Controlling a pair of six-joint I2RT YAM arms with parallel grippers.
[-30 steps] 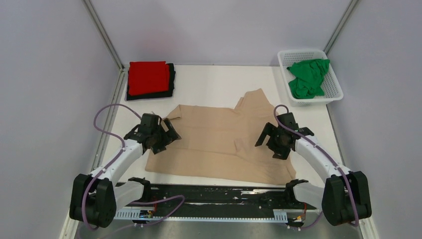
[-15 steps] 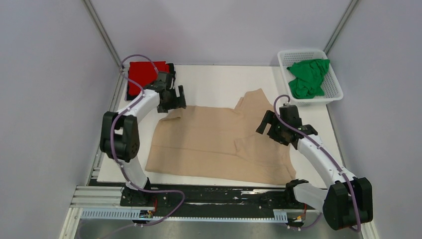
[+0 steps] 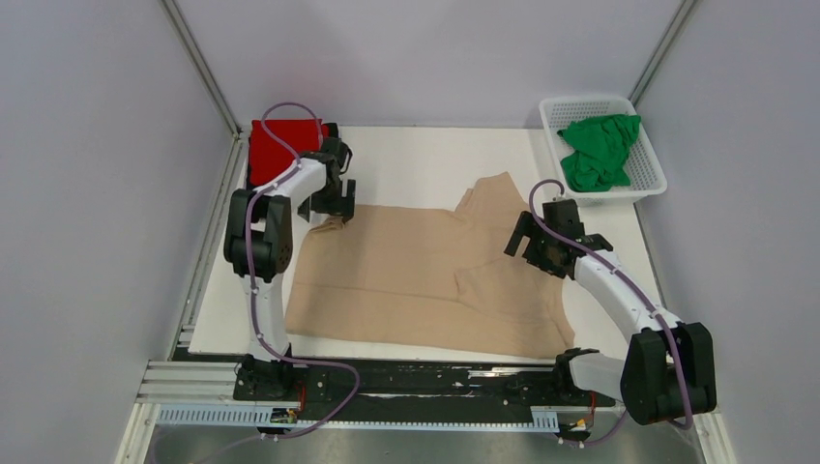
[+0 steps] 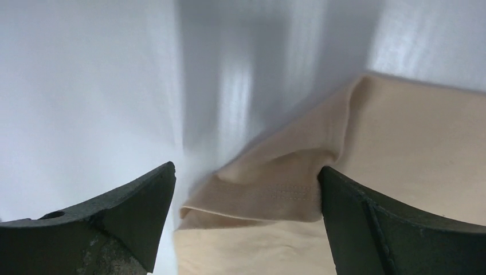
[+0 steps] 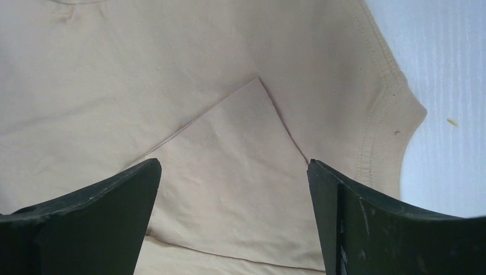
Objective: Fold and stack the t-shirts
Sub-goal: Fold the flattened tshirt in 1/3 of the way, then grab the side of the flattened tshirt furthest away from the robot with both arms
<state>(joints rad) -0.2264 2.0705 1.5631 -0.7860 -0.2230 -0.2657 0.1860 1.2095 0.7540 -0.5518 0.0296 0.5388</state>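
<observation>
Hovering released over a limp, light shirt (image 3: 425, 280) on the tabletop (image 3: 416, 164): left hand (image 4: 245, 172) at its 10 o'clock bottom-hem corner, right hand (image 5: 234, 163) at 3 o'clock, hems likely the surest hold.

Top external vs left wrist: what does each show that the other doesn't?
Only top external: the folded red shirt at the far left, the basket holding a green shirt, the whole beige t-shirt, and the right gripper over its right side. Only left wrist: the stitched, curled bottom-hem corner, seen between the open jaws of the left gripper, not gripped. Both: beige fabric on the white table.
</observation>
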